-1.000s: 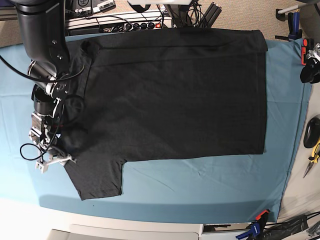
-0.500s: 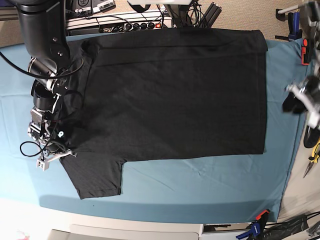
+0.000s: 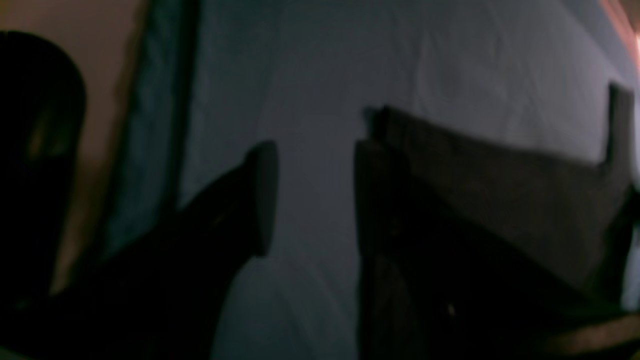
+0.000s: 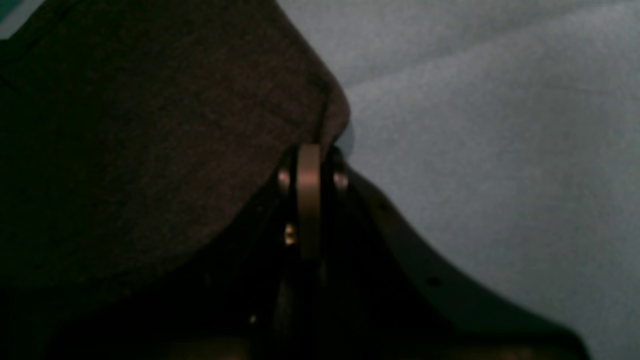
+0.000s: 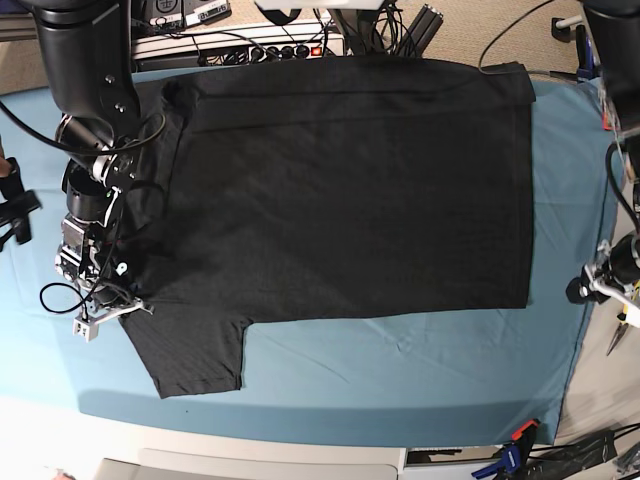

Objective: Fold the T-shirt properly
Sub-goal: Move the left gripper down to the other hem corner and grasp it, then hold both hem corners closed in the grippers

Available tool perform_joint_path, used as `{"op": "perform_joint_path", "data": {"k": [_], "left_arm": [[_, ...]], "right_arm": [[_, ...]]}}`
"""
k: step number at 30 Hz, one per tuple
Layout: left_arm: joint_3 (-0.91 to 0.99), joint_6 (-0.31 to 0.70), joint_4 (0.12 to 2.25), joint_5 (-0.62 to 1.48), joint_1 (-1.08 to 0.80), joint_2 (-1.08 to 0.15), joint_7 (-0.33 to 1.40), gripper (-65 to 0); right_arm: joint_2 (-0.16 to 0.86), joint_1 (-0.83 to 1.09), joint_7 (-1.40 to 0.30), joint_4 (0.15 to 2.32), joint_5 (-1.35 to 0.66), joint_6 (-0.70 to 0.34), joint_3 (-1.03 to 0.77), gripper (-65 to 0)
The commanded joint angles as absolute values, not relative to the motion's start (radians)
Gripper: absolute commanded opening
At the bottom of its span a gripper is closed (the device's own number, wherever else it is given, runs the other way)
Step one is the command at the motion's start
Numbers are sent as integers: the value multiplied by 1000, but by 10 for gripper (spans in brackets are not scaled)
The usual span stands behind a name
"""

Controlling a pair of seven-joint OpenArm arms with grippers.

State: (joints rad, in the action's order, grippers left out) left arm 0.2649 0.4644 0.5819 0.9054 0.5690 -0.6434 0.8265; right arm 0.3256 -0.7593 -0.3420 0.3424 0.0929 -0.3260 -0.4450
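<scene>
The black T-shirt (image 5: 340, 180) lies spread flat, plain side up, on the teal cloth (image 5: 400, 370). One sleeve (image 5: 195, 355) points toward the front edge. At the shirt's left edge, by that sleeve, my right gripper (image 5: 112, 300) is shut on the fabric. The right wrist view shows this right gripper (image 4: 310, 155) with closed jaws pinching a fold of the T-shirt (image 4: 150, 150). My left gripper (image 5: 582, 288) hangs low just right of the shirt's front right corner. In the left wrist view this left gripper (image 3: 312, 195) is open, nothing between its fingers, and the T-shirt (image 3: 475, 165) corner lies just ahead.
A power strip and cables (image 5: 250, 45) run along the back edge. Pliers and other tools (image 5: 628, 300) lie off the table's right side. Clamps (image 5: 515, 445) grip the cloth at the front right. A dark object (image 5: 15, 210) pokes in at the left edge.
My right gripper has shut on the shirt's left edge. The left arm has swung down along the right side to a spot beside the shirt's front right corner.
</scene>
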Motion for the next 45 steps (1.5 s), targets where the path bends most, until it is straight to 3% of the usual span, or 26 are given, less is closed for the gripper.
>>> {"op": "perform_joint_path", "data": {"k": [1, 6, 17, 23, 27, 45], "left_arm": [[268, 472, 550, 921, 614, -653, 810, -390], [268, 471, 415, 920, 647, -576, 781, -390], [268, 472, 410, 894, 648, -460, 776, -398], [268, 473, 410, 910, 648, -476, 757, -612], [268, 522, 411, 929, 649, -484, 743, -650], [268, 589, 417, 1048, 648, -488, 809, -650]], "right_arm": [[335, -786, -348, 354, 94, -327, -446, -650], [335, -786, -356, 354, 94, -326, -446, -650], [336, -786, -366, 354, 94, -327, -446, -650], [336, -786, -362, 354, 94, -326, -446, -650], [336, -786, -359, 354, 94, -326, -446, -650], [370, -786, -330, 355, 94, -404, -446, -650]]}}
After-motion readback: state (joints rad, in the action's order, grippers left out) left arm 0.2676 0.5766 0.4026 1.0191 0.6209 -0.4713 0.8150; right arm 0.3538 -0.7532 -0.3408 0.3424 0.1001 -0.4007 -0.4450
